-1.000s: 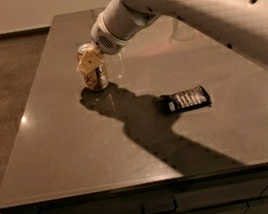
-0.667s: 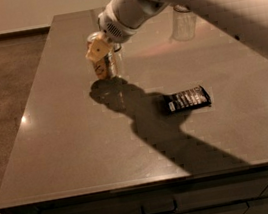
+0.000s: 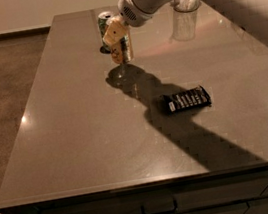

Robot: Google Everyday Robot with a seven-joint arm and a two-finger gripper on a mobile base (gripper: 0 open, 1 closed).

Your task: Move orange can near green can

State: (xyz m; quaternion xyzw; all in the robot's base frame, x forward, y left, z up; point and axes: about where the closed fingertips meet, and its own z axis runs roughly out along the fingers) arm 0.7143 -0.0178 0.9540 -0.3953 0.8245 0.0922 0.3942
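Observation:
My gripper [image 3: 115, 32] is shut on the orange can [image 3: 124, 51], an orange and tan can whose top is hidden by the fingers. It holds the can upright, low over the far part of the table [image 3: 78, 138], with its shadow just under it. The green can [image 3: 104, 20], green and white with a silver top, stands right behind and slightly left of the orange can, partly hidden by the gripper. The two cans are very close together.
A clear plastic cup [image 3: 184, 19] stands at the back right of the table. A black snack bag [image 3: 187, 99] lies flat in the middle right. My arm reaches in from the upper right. Drawers sit under the table's front edge.
My gripper has carried the orange can away from the camera and to the right, from the middle left of the table up to just in front of the green can.

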